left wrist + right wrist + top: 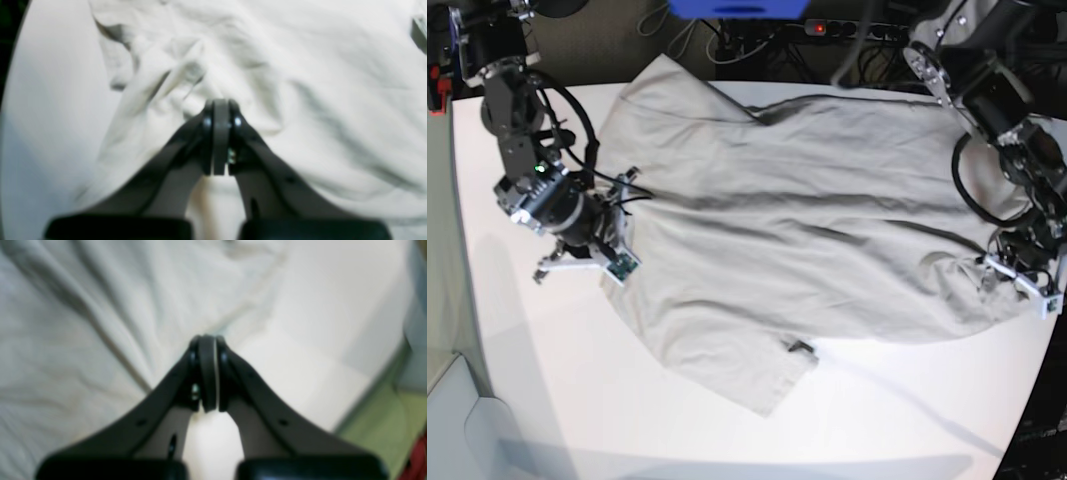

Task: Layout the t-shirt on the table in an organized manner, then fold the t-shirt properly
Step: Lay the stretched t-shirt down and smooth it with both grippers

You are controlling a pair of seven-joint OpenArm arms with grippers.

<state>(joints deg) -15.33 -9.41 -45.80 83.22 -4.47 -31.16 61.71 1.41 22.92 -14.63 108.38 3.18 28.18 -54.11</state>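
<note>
The t-shirt (797,230) lies spread and wrinkled across the middle of the table (517,330), stretching between the two grippers. The right gripper (612,245) sits at its left edge and the left gripper (1002,265) at its bunched right end. Both have their jaws pressed together — whether either pinches cloth, I cannot tell.

You are looking at a robotics lab workstation, not a home. Two black robot arms are mounted at the far corners of the white table (727,440). Beyond its far edge, loose cables (727,45) run across a dark floor to a power strip (847,28) with a lit red switch. A blue object (737,8) sits at the far edge, cropped. Green flooring (380,430) shows beside the table in the right wrist view.
</note>
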